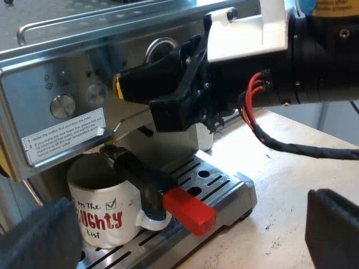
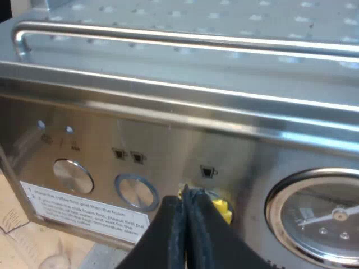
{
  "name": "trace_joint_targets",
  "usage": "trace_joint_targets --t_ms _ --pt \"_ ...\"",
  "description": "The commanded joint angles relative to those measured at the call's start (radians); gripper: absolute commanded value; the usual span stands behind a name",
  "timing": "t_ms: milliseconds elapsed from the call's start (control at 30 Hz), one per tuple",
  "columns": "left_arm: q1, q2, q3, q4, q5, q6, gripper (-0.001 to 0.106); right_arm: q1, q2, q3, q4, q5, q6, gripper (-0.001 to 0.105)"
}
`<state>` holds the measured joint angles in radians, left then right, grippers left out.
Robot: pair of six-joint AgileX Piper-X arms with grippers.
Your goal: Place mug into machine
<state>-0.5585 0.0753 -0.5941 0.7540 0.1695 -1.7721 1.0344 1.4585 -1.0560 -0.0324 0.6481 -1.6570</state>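
Note:
A white mug [image 1: 106, 218] with red lettering stands upright on the drip tray [image 1: 224, 190] of the espresso machine [image 1: 56, 67], right under the holder locked into the front. The holder's dark handle [image 1: 140, 176] reaches out over the mug's rim and ends in red [image 1: 189, 210]. My left gripper [image 1: 185, 241] is open, drawn back from the mug, with one finger on either side of it and nothing between them. My right gripper [image 2: 185, 196] is shut, its tips at the machine's panel [image 2: 168, 129] beside a round button [image 2: 136, 190]. It is also seen above the mug at the panel [image 1: 120, 87].
The panel carries a knob [image 2: 73, 175], a white instruction sticker [image 2: 84, 213] and a pressure gauge [image 2: 322, 216]. A rail [image 2: 168, 39] runs along the machine's top. A wooden table [image 1: 280, 185] lies beside the drip tray.

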Motion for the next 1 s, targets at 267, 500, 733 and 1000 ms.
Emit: trace_joint_targets --t_ms 267,500,733,1000 --pt "-0.005 -0.005 -0.006 -0.005 0.006 0.001 0.082 0.014 -0.066 -0.014 0.081 -0.018 -0.017 0.027" --pt "-0.005 -0.005 -0.006 -0.03 0.006 0.001 0.082 0.138 -0.201 -0.014 0.202 -0.067 0.005 0.082" --pt "-0.005 0.019 -0.011 -0.173 -0.106 -0.133 0.082 0.176 -0.357 -0.014 0.297 -0.104 -0.009 0.082" --pt "0.055 0.207 -0.149 -0.19 -0.141 -0.143 0.082 0.056 -0.52 -0.075 0.554 -0.153 -0.009 0.082"
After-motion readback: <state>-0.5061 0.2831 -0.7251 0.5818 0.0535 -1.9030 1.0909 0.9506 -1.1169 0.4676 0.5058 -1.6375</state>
